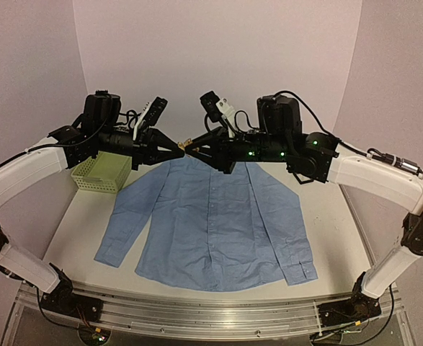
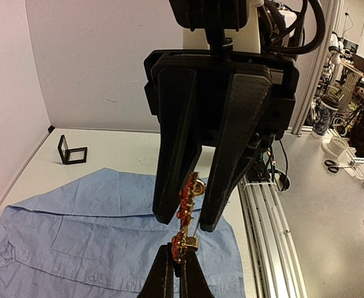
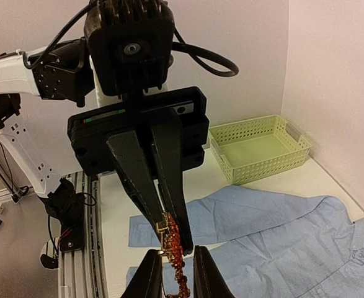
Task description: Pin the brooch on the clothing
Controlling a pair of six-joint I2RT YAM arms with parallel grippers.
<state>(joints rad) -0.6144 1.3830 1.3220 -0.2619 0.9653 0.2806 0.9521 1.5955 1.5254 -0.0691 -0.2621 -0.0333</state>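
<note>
There was one light blue shirt (image 1: 211,223), one pale green basket (image 1: 101,173), one black square box (image 2: 71,151), one orange-red brooch (image 2: 186,198) and two robot arms (image 1: 24,173).

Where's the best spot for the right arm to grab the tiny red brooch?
Probably its free end: the left end effector pinches one end of the brooch, and the rest pokes out. Come from the opposite side, facing that end effector, and squeeze across its narrow width, because it is long, thin and held in the air above the shirt.
</note>
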